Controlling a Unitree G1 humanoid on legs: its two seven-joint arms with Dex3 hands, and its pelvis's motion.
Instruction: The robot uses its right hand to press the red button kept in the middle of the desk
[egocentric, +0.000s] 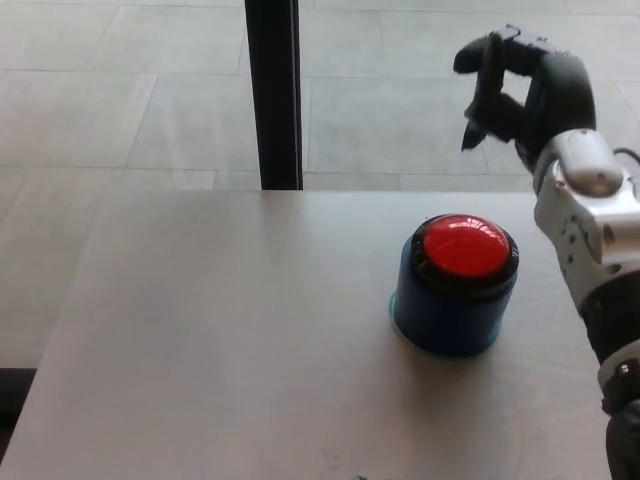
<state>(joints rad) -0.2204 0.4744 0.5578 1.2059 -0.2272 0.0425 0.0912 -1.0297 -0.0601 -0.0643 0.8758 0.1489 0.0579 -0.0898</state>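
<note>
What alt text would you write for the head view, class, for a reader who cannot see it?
A red button on a blue base sits on a pale desk, untouched. The robot's black right hand hangs above and behind it, fingers apart.

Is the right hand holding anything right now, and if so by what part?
Nothing is held. The right hand is raised beyond the red button, fingers curled but apart around empty air, not touching it.

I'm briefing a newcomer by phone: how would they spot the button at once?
Start at the pale desk. Right of its middle stands a dark blue cylinder topped by the glossy red button in a black ring. It is the only object standing on the desk.
</note>
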